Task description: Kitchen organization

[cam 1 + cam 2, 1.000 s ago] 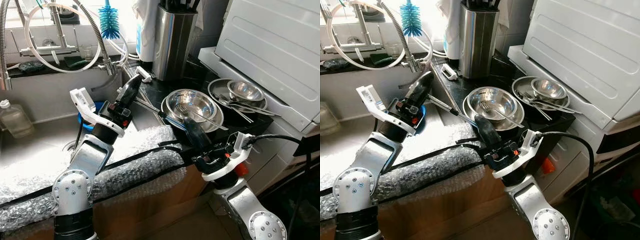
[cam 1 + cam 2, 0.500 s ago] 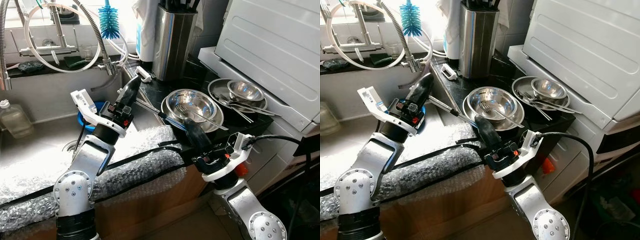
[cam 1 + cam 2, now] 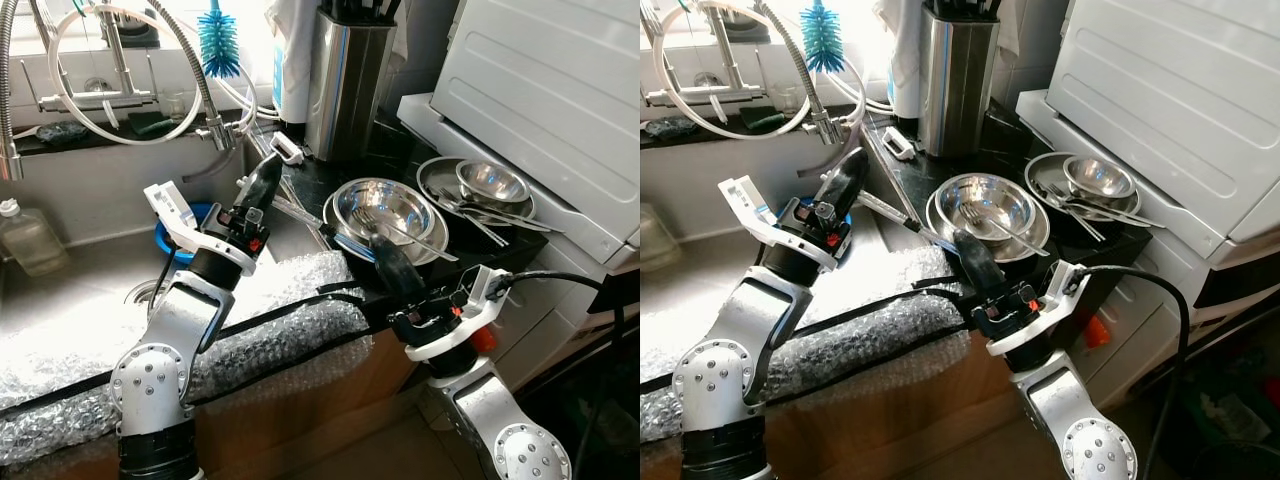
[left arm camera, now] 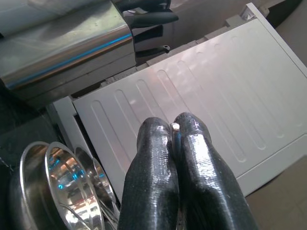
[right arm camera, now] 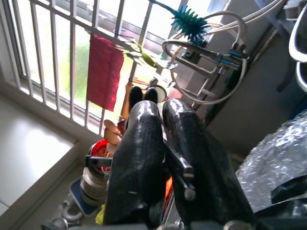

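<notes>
Both claws are pressed together, the left one on a long thin tool with a blue end. The steel bowl [image 3: 385,208] with its fork [image 3: 400,228] is found just beyond the right gripper [image 3: 368,247]; the left gripper [image 3: 262,180] is farther off.

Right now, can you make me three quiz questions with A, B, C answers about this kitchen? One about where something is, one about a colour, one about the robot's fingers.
1. Where does the fork lie?
A. in the big steel bowl
B. on the floor
C. in the knife block

2. What colour is the bottle brush by the tap?
A. red
B. blue
C. yellow

3. How are the left gripper's fingers?
A. wide open
B. closed on a long thin tool
C. pressed together, empty

Answers:
1 A, the fork rests inside the bowl on the dark counter.
2 B, its bristles are bright blue.
3 B, the left wrist view shows both black fingers with a thin tool between them.
</notes>
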